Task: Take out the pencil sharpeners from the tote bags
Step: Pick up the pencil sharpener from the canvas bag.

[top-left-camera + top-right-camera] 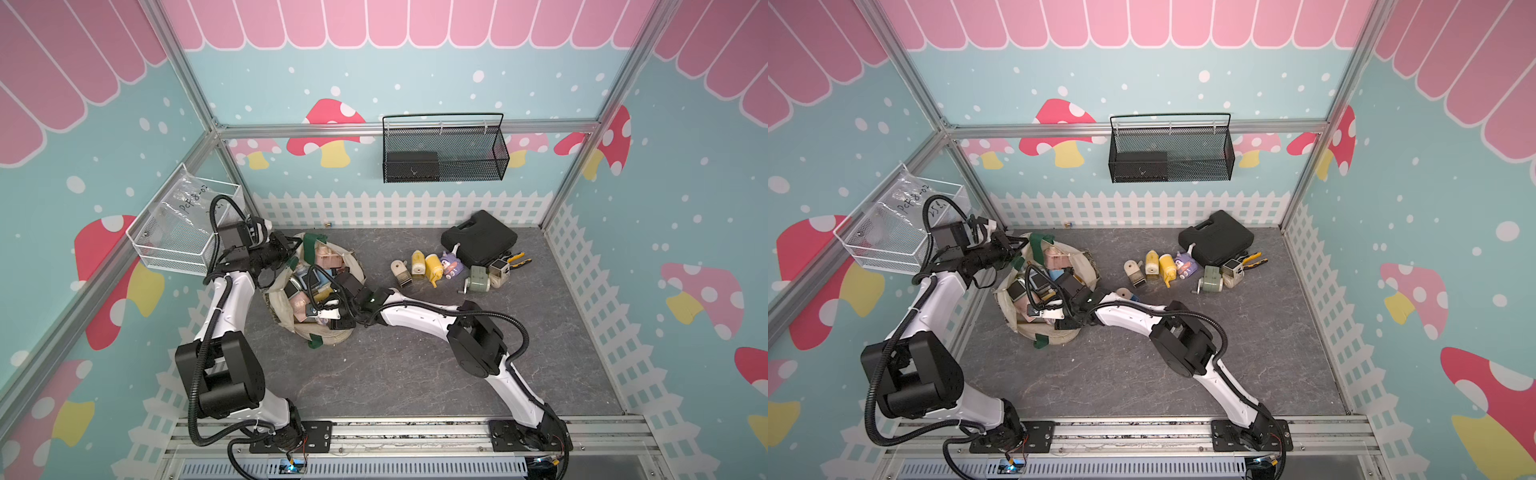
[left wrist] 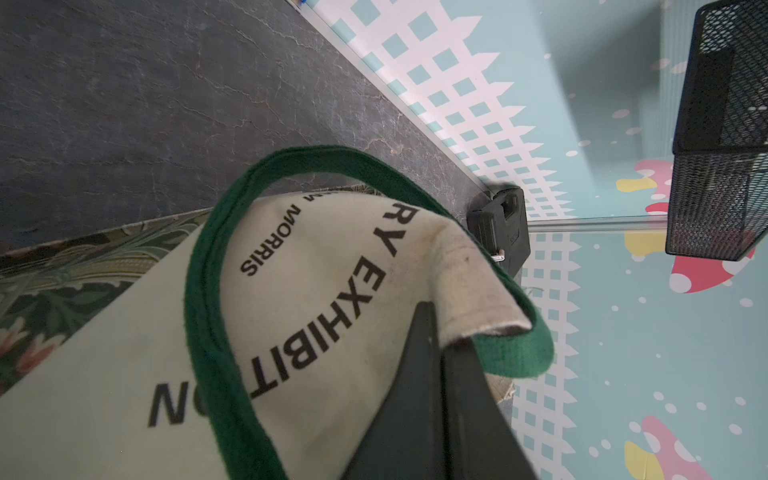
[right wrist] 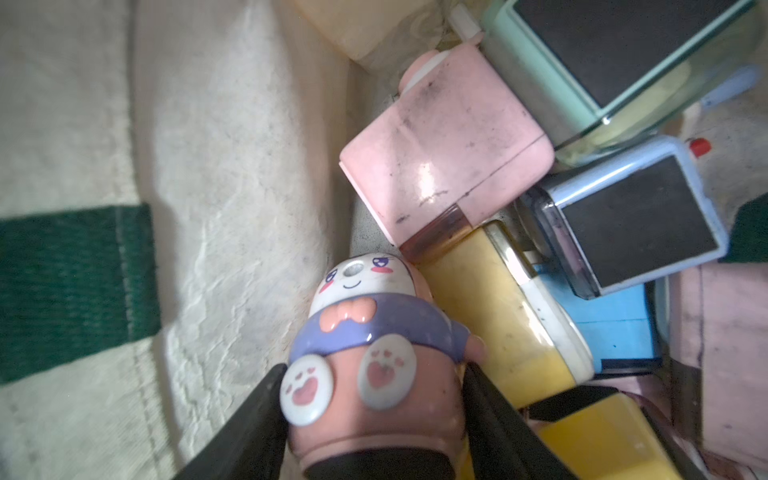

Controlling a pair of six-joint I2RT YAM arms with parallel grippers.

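The cream tote bag lies open on the grey floor at the left, with several pencil sharpeners inside. My left gripper is shut on the bag's rim by the green strap and holds it up. My right gripper is down inside the bag, and its fingers press both sides of a pink cartoon sharpener with a purple band. Beside that one lie a pink boxy sharpener, a yellow one and a blue one. Several sharpeners stand in a row on the floor to the right of the bag.
A black plastic case and yellow-and-black pliers lie behind the row of sharpeners. A black mesh basket hangs on the back wall. A white wire basket hangs on the left wall, close to my left arm.
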